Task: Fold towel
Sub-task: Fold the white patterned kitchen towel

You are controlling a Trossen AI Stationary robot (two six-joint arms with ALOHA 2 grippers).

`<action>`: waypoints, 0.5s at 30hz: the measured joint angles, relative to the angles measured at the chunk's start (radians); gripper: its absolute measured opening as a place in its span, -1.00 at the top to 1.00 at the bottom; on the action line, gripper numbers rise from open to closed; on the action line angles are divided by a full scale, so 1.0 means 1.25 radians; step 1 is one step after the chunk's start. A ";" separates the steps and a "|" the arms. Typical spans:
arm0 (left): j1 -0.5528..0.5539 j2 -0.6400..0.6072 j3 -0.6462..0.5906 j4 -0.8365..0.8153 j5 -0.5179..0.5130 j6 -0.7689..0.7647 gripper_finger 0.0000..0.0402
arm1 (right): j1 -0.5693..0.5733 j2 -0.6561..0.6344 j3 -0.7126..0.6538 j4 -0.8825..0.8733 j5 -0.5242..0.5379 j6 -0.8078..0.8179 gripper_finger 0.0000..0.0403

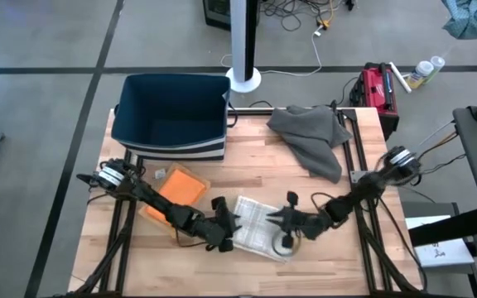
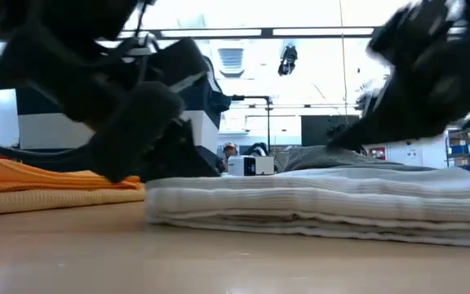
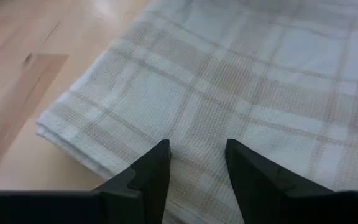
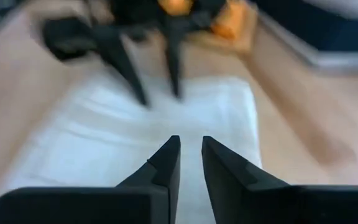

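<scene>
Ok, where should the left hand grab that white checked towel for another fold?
Probably the white towel's stacked corner nearest the left hand, coming in low from the orange cloth's side: the layered edges show there, so the fingers can slide under.

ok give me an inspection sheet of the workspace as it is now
surface: wooden table, bare in the middle
job's things: white plaid towel lies folded flat near the front edge
clutter: orange cloth front left; grey cloth crumpled at back right; dark blue bin at back left
grippers: left gripper over the towel's left part, fingers apart, empty; right gripper over its right part, narrow gap, empty
cables: on the floor behind the table
surroundings: red case beside the table
</scene>
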 joint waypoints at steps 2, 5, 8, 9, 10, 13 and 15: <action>-0.021 0.000 -0.007 -0.002 -0.027 -0.017 0.25 | -0.032 0.051 -0.021 0.071 -0.026 0.020 0.73; -0.052 0.000 -0.007 -0.009 -0.049 -0.047 0.25 | -0.073 0.142 -0.015 0.169 -0.074 0.045 0.77; -0.089 0.002 0.010 -0.018 -0.054 -0.082 0.25 | -0.111 0.227 0.014 0.230 -0.136 0.039 0.80; -0.102 0.002 0.020 -0.027 -0.053 -0.093 0.25 | -0.122 0.247 0.020 0.249 -0.157 0.030 0.81; -0.115 0.002 0.035 -0.039 -0.052 -0.104 0.25 | -0.131 0.261 0.026 0.269 -0.169 0.011 0.81; -0.154 0.002 0.095 -0.135 -0.078 -0.148 0.25 | -0.158 0.285 0.033 0.314 -0.208 -0.075 0.79; -0.173 0.002 0.137 -0.220 -0.099 -0.188 0.25 | -0.178 0.280 0.032 0.339 -0.218 -0.160 0.77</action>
